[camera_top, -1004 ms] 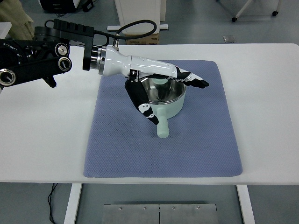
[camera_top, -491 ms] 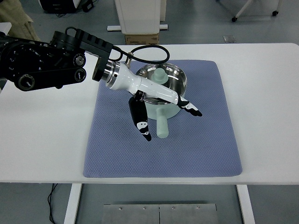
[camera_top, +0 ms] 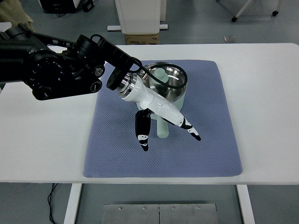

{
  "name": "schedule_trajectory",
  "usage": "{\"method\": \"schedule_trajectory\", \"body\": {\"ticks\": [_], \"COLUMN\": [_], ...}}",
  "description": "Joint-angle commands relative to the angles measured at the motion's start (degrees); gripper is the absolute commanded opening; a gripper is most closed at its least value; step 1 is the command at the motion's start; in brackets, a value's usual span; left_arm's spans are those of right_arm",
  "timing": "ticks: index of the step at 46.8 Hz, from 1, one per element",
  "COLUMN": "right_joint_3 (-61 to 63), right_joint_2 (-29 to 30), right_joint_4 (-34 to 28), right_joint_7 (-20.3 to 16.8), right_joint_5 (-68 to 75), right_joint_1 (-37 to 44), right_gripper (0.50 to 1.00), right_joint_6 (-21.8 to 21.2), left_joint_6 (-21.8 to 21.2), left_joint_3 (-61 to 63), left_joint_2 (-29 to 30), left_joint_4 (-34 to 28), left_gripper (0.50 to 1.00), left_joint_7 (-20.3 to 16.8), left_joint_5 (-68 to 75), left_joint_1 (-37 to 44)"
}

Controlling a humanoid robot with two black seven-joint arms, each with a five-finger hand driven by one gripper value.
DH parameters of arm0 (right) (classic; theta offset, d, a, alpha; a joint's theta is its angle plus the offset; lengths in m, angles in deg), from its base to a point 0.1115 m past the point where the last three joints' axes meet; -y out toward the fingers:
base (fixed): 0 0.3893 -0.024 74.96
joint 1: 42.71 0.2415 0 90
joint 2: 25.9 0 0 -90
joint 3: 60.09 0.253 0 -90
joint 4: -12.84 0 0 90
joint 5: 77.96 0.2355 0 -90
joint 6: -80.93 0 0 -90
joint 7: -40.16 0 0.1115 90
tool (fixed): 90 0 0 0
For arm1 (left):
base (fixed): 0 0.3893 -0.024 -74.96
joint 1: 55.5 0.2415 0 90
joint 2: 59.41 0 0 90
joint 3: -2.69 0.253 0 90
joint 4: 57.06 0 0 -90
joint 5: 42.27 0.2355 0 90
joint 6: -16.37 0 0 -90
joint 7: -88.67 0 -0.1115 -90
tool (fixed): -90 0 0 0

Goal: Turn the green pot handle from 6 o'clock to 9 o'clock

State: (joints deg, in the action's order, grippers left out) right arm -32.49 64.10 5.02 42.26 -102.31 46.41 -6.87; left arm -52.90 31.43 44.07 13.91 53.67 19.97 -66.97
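Note:
A pale green pot (camera_top: pixel 169 87) with a steel inside sits at the back middle of the blue mat (camera_top: pixel 210 140). Its green handle (camera_top: pixel 163 130) points toward the near edge, at about 6 o'clock. My left hand (camera_top: pixel 166 135) comes in from the left over the pot's near rim and hangs above the handle. Its thumb (camera_top: pixel 142 135) is left of the handle and its fingers (camera_top: pixel 190 130) reach past it on the right. The hand is open around the handle and does not clasp it. The palm hides the handle's root.
The mat lies on a white table (camera_top: pixel 261 93). A black cable (camera_top: pixel 140 70) loops from the arm over the pot's left rim. A cardboard box (camera_top: pixel 140 38) and white furniture stand on the floor behind the table.
My left hand has swung from above the pot down toward the near side and now straddles the handle. The arm has come further in from the left. The pot has not turned.

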Motion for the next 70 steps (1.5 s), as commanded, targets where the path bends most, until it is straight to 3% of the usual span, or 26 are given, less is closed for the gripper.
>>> {"method": "schedule_trajectory", "body": {"ticks": [1,70], "right_joint_3": [0.0,0.0], "right_joint_2": [0.0,0.0], "right_joint_4": [0.0,0.0], "right_joint_7": [0.0,0.0], "right_joint_5": [0.0,0.0], "right_joint_1": [0.0,0.0], "right_gripper": [1.0,1.0], "right_joint_6": [0.0,0.0], "left_joint_6": [0.0,0.5], "left_joint_3": [0.6,11.3], "left_joint_2": [-0.6,-1.8], "left_joint_4": [-0.3,-1.2], "left_gripper": [1.0,1.0], "left_joint_7": [0.0,0.0], "left_joint_5": [1.7,26.1], "left_joint_1": [0.0,-5.7]}}
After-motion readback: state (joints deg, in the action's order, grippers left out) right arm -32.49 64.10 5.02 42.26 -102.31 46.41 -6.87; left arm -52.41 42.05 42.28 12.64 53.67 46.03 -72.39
